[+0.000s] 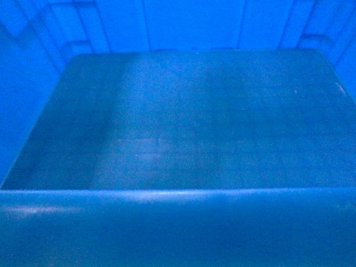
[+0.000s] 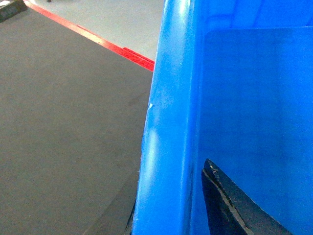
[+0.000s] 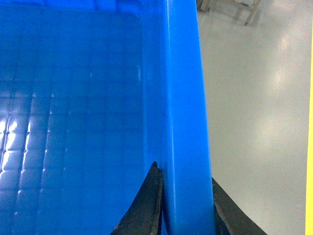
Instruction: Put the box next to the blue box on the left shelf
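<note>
The box (image 1: 178,122) fills the head view: bright-blue walls, grid-textured floor, thick near rim across the bottom. In the left wrist view my left gripper (image 2: 168,196) straddles the box's left rim (image 2: 166,122). One dark finger (image 2: 230,205) is inside the wall and the other is barely visible outside it. In the right wrist view my right gripper (image 3: 185,174) is shut on the box's right rim (image 3: 183,98), with a finger (image 3: 149,200) inside and one outside. The box is empty. The left shelf and the other blue box are out of view.
Beyond the left rim lies a dark grey mat (image 2: 63,137) edged by a red line (image 2: 98,41), then pale floor. Beyond the right rim is glossy pale floor (image 3: 254,122), a yellow strip (image 3: 309,147) at the frame edge and furniture legs (image 3: 234,7) far off.
</note>
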